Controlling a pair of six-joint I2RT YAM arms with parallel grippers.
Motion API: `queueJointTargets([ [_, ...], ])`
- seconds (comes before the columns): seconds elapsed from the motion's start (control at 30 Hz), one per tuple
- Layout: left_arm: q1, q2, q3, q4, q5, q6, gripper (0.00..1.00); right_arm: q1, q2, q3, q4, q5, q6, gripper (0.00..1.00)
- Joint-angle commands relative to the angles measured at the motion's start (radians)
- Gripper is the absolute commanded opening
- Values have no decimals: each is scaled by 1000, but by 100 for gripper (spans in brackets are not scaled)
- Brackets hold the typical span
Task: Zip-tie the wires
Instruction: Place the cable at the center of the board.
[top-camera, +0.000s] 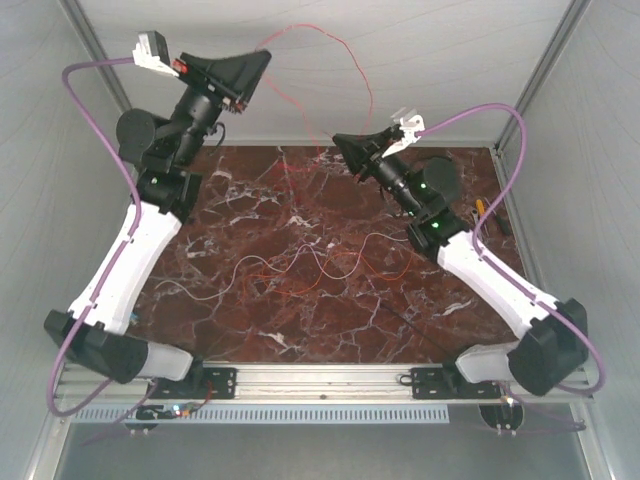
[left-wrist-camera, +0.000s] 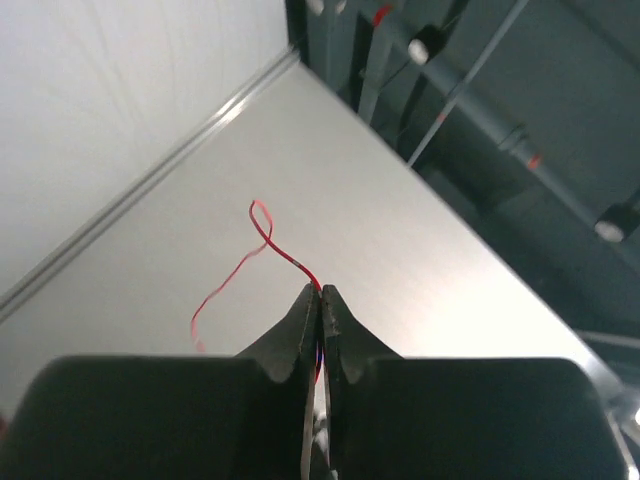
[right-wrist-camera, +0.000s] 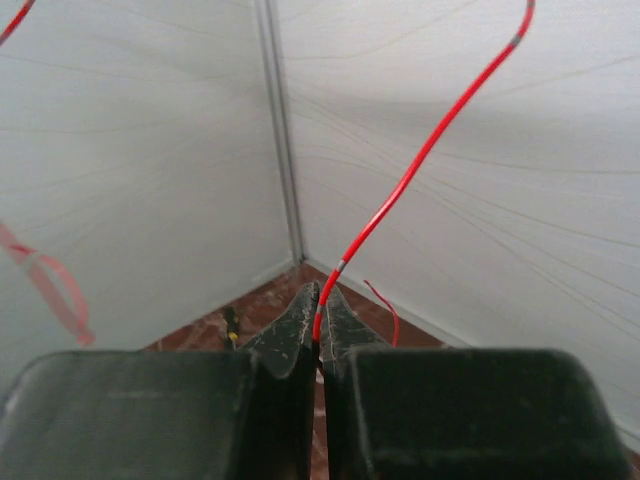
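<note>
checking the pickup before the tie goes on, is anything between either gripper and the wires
Nothing visible stands in the way. The left gripper and the right gripper are each shut on the red wire, which arches between them above the table. The other wires lie loose on the table.

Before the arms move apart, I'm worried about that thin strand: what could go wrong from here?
1. Both the left hand and right hand pinch the red wire at their very tips; pulling could slip or snap it.
2. The other wires lie loose on the table, so the lifted strand may drag and tangle them.
3. The zip tie lies untouched, and neither hand is free.
</note>
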Motion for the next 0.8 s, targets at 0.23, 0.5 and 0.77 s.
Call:
queueJointTargets([
  [0.23, 6, -216, -153, -474, 399, 351, 0, -6, -230, -75, -505, 199, -290, 0],
  [0.5, 6, -269, -164, -874, 401, 638, 0, -6, -320, -68, -752, 213, -389, 0],
  [0.77, -6, -233, -138, -1151, 297, 833, 0, -6, -355, -55, -949, 233, -374, 0],
])
